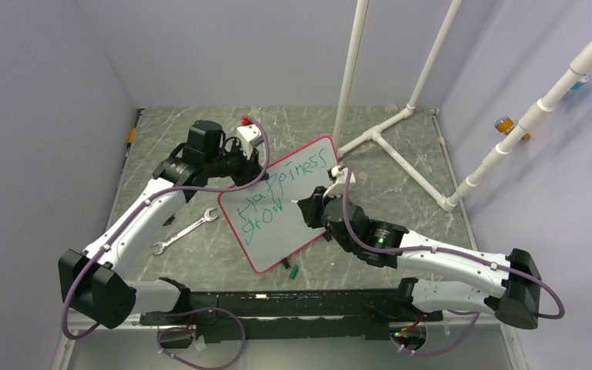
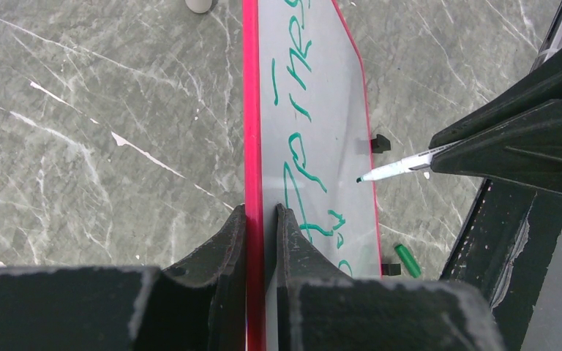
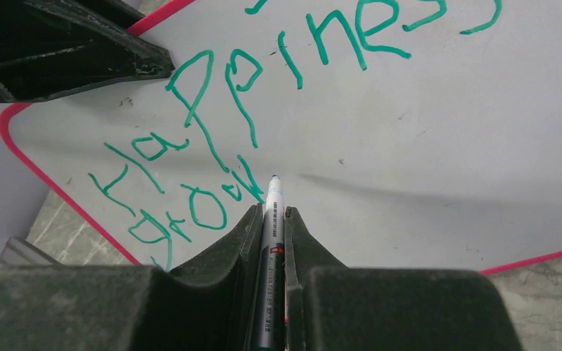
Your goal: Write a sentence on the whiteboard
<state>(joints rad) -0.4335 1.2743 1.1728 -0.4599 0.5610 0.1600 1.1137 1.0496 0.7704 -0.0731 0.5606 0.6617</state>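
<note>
Currently, left gripper (image 2: 261,213) jaws pinching whiteboard (image 2: 322,110) edge, right gripper (image 3: 271,213) jaws clamping marker (image 3: 269,256), sentence (image 3: 203,131) partly cropped beyond jaws.

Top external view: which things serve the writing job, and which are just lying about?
In use: whiteboard, sentence, marker, left gripper clamping the board's edge, right gripper holding the marker.
Lying about: wrench, green cap, white pipe frame.

Soft, even, fairly bright light; a faint shadow crosses the whiteboard (image 3: 424,146); the close foreground looks slightly blurred.
</note>
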